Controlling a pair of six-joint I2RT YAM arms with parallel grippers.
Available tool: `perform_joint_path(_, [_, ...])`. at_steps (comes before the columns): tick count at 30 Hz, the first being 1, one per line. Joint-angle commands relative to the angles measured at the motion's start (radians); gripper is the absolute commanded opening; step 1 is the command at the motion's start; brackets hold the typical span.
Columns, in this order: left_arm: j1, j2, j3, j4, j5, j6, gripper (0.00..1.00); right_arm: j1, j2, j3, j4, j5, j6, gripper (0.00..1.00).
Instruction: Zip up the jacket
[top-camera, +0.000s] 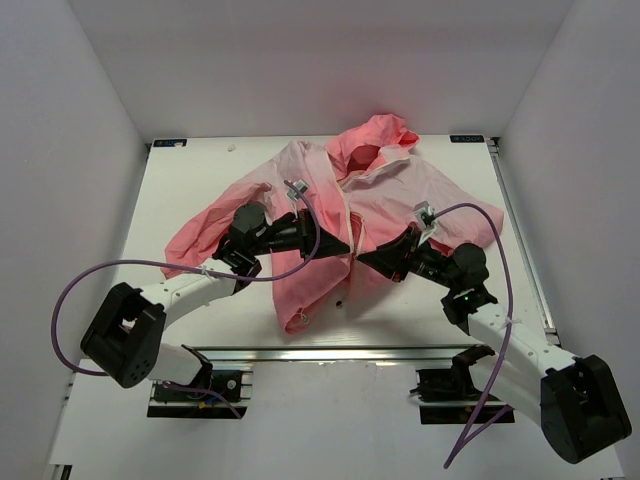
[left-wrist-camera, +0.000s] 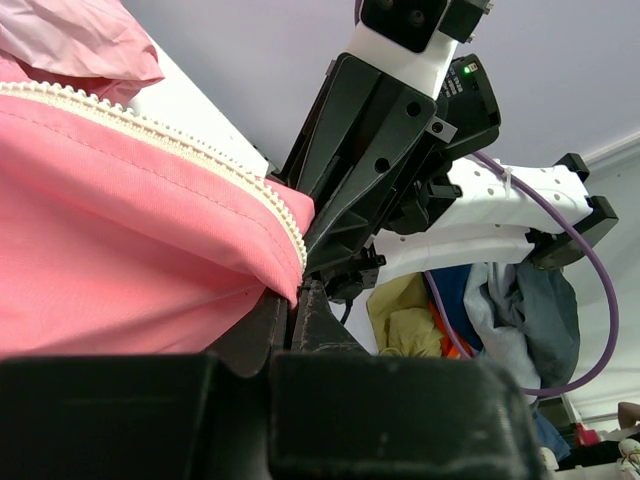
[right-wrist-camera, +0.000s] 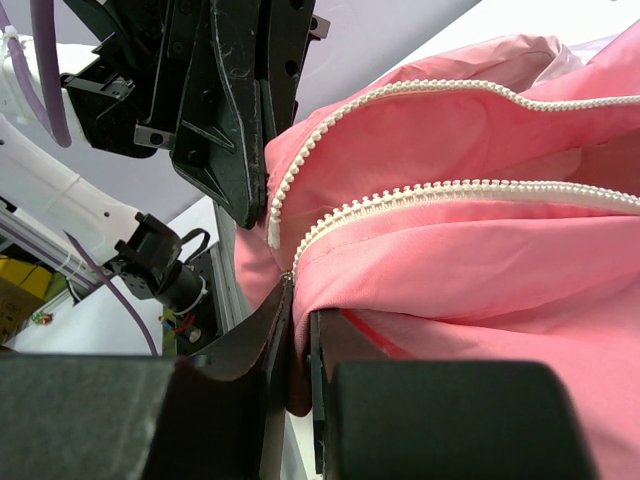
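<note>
Jacket (top-camera: 300, 200) lies spread on the table (top-camera: 200, 170), hood (top-camera: 375, 140) at the far side, front open. Both arms meet at the lower front opening, tips nearly touching. The left gripper (top-camera: 343, 246) is closed to a thin slit and pinches the pink edge just under one row of the white zipper (left-wrist-camera: 150, 132). The right gripper (top-camera: 362, 258) is drawn in just as tight and clamps the other edge where its row of teeth ends. In the right wrist view the two rows lie apart, unjoined, and the left gripper's black fingers (right-wrist-camera: 235, 120) stand just beside the held fabric.
</note>
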Motion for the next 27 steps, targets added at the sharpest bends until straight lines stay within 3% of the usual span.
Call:
perform_joint_path(1, [0.002, -0.026, 0.012, 0.044, 0.031, -0.006, 0.0, -0.004, -0.033, 0.037, 0.075, 0.001, -0.01, 0.0])
perform_joint_path(27, [0.002, -0.012, 0.018, 0.053, 0.048, -0.013, 0.0, -0.005, 0.018, 0.051, 0.189, -0.045, 0.051, 0.0])
